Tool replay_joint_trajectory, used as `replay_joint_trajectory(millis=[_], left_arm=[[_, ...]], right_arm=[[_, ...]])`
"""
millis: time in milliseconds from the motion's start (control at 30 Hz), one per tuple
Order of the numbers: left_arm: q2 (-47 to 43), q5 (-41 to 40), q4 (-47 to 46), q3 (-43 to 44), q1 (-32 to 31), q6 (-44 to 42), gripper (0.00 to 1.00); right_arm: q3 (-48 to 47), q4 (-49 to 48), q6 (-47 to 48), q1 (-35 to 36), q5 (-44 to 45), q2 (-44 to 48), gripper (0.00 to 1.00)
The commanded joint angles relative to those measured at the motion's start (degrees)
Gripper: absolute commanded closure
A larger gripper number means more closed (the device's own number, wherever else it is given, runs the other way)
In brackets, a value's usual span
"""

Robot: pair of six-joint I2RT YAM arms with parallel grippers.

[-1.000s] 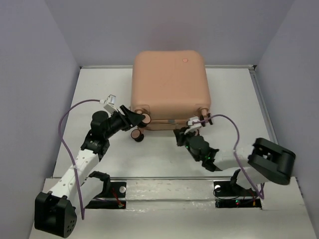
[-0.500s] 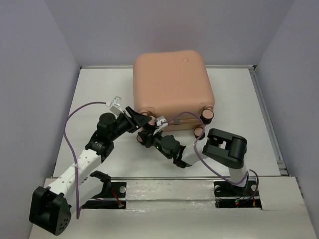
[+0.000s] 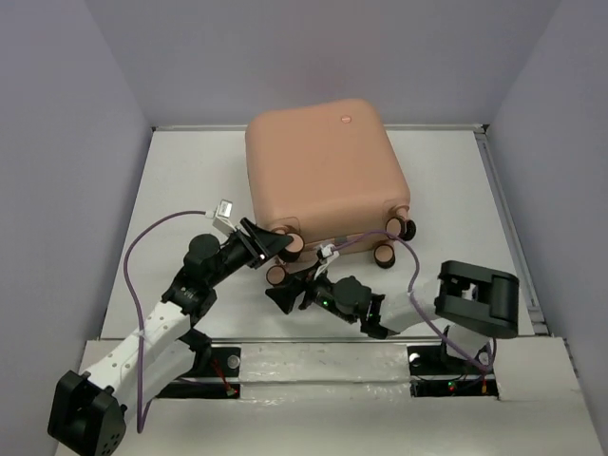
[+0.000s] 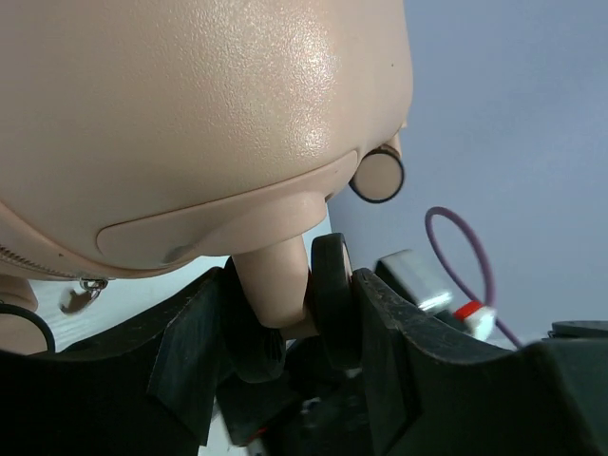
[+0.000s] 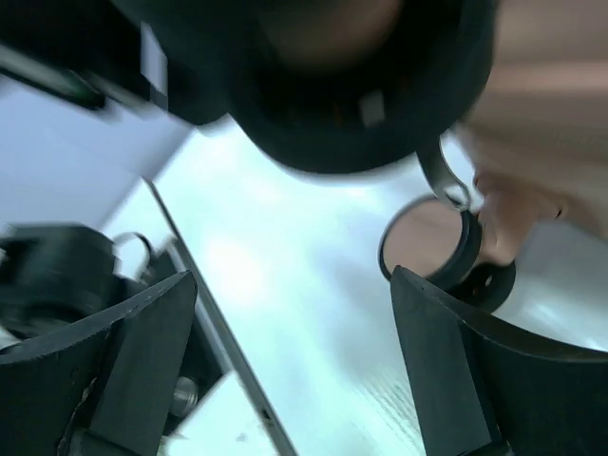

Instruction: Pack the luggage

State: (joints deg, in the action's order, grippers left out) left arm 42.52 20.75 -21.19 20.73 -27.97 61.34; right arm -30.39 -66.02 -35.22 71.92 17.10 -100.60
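The luggage (image 3: 323,161) is a big peach-pink hard-shell suitcase, closed, lying at the back middle of the table. Its wheels face me and its shell (image 4: 190,104) fills the left wrist view. My left gripper (image 3: 281,245) is shut on its near-left wheel. In the left wrist view the black wheel (image 4: 332,290) and its peach stem sit between my fingers (image 4: 195,351). My right gripper (image 3: 284,295) stands open just in front of the lower left wheel (image 3: 275,275). It holds nothing (image 5: 294,313). A wheel (image 5: 432,242) and a zipper pull (image 5: 443,182) show beside its fingertip (image 5: 465,361).
Two more wheels (image 3: 391,239) stick out at the suitcase's near-right corner. Purple cables (image 3: 142,249) loop off both arms. Grey walls close in the white table (image 3: 465,190) on three sides. A taped rail (image 3: 313,356) with the arm bases runs along the near edge.
My right arm swung left across the suitcase's front and its gripper went from shut to open. The suitcase turned, its wheeled end shifting right. The left gripper stayed on the wheel.
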Motion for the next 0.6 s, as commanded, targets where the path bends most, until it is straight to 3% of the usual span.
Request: replay_joint_trajectory(millis=[0, 67, 233, 567], left_arm=[[-2.3, 5.7, -16.5, 0.3, -0.8, -0.7, 0.89], [-1.9, 5.7, -16.8, 0.5, -0.8, -0.9, 0.81], [-2.4, 5.2, -15.8, 0.8, -0.8, -2.0, 0.65], [-2.7, 5.2, -13.4, 0.5, -0.8, -3.6, 0.54]], right_arm=[[3.4, 18.9, 0.2, -1.1, 4.4, 16.9, 0.06], [1.6, 27.6, 2.2, -1.1, 5.7, 20.7, 0.03], [-5.2, 36.7, 8.1, -1.1, 9.9, 26.1, 0.02], [-18.9, 37.7, 17.4, -6.1, 6.4, 20.2, 0.04]])
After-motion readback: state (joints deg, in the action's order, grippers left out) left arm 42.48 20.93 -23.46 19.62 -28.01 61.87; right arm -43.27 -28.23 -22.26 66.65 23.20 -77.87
